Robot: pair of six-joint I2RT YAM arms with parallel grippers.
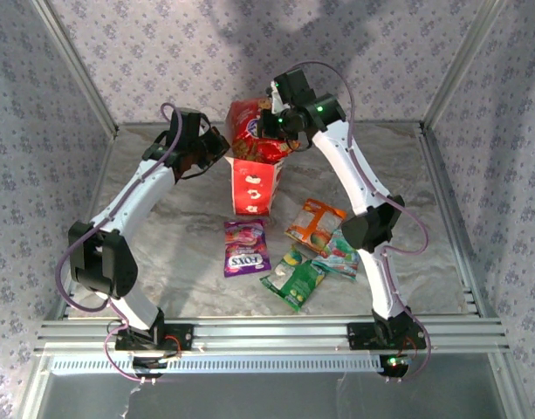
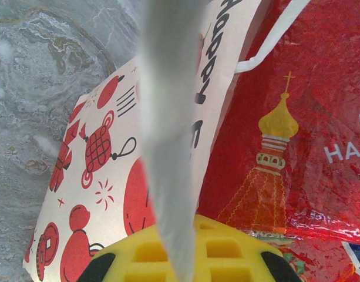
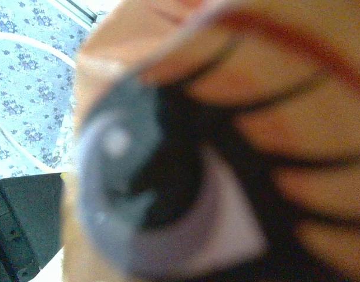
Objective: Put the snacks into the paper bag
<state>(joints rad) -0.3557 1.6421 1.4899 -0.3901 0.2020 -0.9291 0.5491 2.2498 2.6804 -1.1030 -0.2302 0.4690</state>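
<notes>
In the overhead view, the small red-and-white paper gift bag stands upright at the centre of the marble-patterned table. The larger glossy red packet rises out of its mouth. The right end effector is clamped on that packet's right edge. The left end effector sits against the bag's upper left rim, and it is closed. Below the bag lies the flat purple "FOX'S" packet. To its right are the orange packet, the teal packet and the green packet, overlapping. The left wrist view shows the bag's printed wall at left and the red packet at right, with a blurred white strip running down over a yellow gridded pad. The right wrist view is an unreadable orange and dark blur.
</notes>
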